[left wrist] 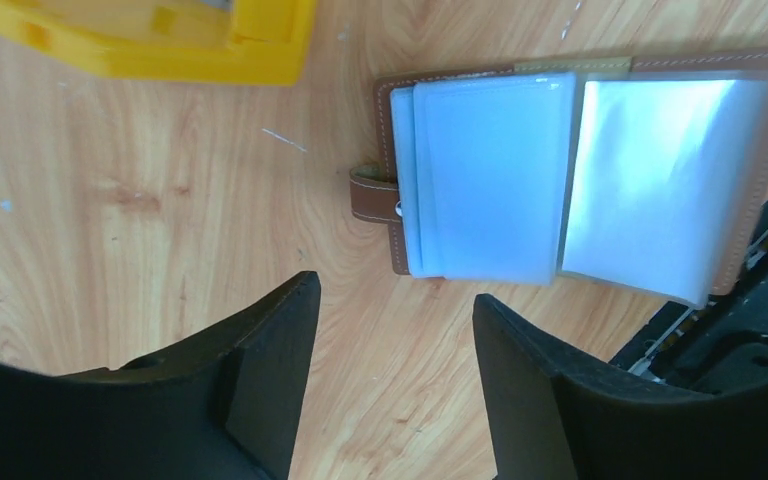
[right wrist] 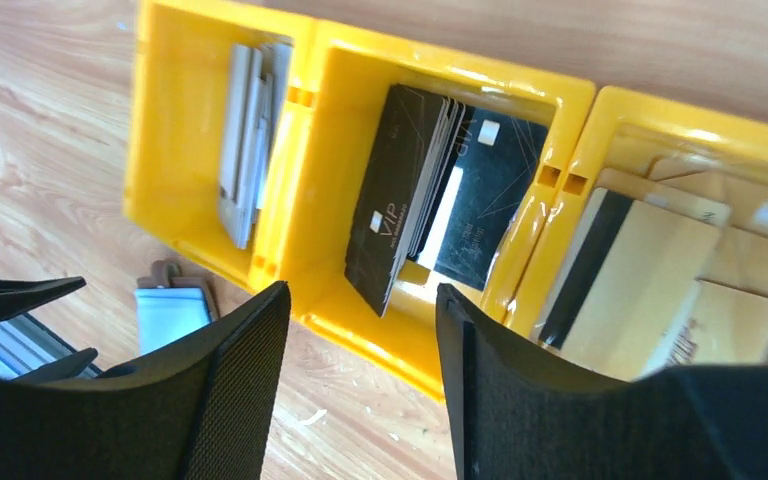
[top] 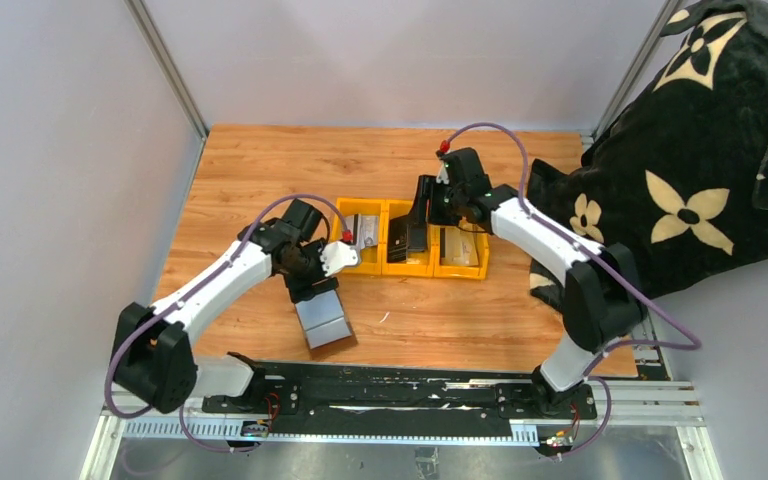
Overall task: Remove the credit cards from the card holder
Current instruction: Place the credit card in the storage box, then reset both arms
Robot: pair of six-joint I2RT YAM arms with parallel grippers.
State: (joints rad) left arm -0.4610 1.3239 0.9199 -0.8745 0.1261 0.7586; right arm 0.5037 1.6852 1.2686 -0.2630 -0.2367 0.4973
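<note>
The card holder (top: pixel 322 320) lies open on the wood near the front edge, brown outside, its silvery-grey sleeves facing up (left wrist: pixel 580 175); no card shows in the sleeves. My left gripper (top: pixel 314 287) (left wrist: pixel 395 292) hovers just behind it, open, with nothing between its fingers. The credit cards are in the yellow three-compartment bin (top: pixel 410 268): silvery-grey ones (right wrist: pixel 250 130), black ones (right wrist: pixel 430 190) and tan ones (right wrist: pixel 660 270), one colour per compartment. My right gripper (top: pixel 432 210) (right wrist: pixel 362 292) hangs open above the bin's middle compartment, holding nothing.
The yellow bin (right wrist: pixel 305 150) stands mid-table, and its corner (left wrist: pixel 160 45) shows in the left wrist view. A black cloth with tan flowers (top: pixel 680 180) is piled at the right edge beside the right arm. The arms' black base rail (top: pixel 400 395) runs along the near edge.
</note>
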